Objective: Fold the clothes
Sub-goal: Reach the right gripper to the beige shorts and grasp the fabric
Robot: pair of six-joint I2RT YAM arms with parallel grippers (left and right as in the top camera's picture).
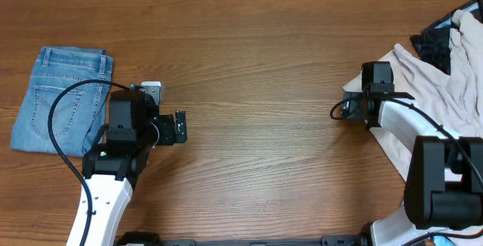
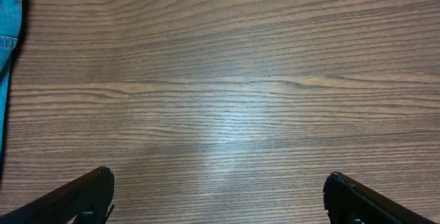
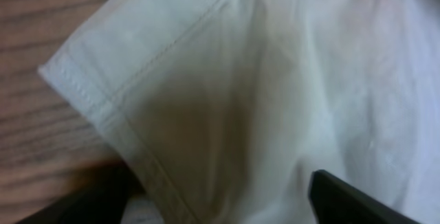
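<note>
**Left gripper** (image 2: pixel 218 186): jaws were spread wide above the wooden table (image 1: pixel 256 50) and held nothing, just right of the folded jeans (image 1: pixel 60 103). **Right gripper** (image 3: pixel 216 183): jaws were slightly less wide and straddled the stitched hem corner of the cream shorts (image 1: pixel 445 95); contact with the cloth could not be judged. The shorts lay rumpled at the table's right edge, against a black garment (image 1: pixel 441 42). Open wood separated the two arms.

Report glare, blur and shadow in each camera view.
Overhead: sharp, evenly lit brown wooden table. Left wrist: sharp wood grain, pale glare patch at centre. Right wrist: pale cream cotton shorts soft and out of focus, with a dark shadow across their lower middle.
</note>
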